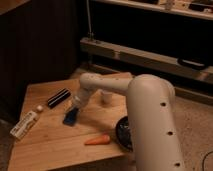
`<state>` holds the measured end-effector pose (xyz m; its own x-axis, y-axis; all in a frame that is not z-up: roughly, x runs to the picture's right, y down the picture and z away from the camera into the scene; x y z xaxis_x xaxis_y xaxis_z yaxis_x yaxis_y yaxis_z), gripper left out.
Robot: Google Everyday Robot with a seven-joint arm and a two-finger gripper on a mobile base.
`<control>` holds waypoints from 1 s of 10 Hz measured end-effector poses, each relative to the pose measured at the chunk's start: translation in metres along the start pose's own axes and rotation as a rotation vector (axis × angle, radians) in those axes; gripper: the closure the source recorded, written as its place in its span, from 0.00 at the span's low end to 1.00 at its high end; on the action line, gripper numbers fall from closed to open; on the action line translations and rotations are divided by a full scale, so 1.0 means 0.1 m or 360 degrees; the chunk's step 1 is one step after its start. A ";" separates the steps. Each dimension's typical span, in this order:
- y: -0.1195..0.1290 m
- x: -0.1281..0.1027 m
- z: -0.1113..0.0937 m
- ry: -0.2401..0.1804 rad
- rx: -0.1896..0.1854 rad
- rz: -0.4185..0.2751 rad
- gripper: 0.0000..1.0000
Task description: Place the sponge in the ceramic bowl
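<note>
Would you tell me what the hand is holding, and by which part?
Cannot tell: the hand is at the upper end of the flat bright-blue sponge.

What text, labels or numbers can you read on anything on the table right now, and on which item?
No text is legible.
White tube, far left: dark marks on its side, too blurred to read.
Black bar: no marking visible.
Sponge, just below the gripper in the camera view: no lettering visible.
Ceramic bowl: no lettering visible.

Light end effector over blue sponge; black bowl, orange carrot, white arm.
</note>
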<state>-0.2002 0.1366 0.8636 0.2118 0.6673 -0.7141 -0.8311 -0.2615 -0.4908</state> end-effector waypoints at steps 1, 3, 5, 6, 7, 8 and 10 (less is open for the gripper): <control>0.00 0.00 0.01 0.0006 -0.0003 -0.0004 0.35; 0.00 0.00 0.01 0.0008 -0.0003 -0.0006 0.35; 0.01 0.00 0.01 0.0009 -0.0003 -0.0007 0.35; 0.02 0.00 0.02 0.0010 -0.0003 -0.0008 0.35; 0.01 0.00 0.02 0.0011 -0.0003 -0.0008 0.35; 0.02 0.00 0.02 0.0014 -0.0008 -0.0010 0.35; 0.06 -0.01 0.08 0.0047 -0.0070 -0.0023 0.35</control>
<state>-0.2091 0.1400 0.8652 0.2391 0.6503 -0.7210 -0.8045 -0.2831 -0.5221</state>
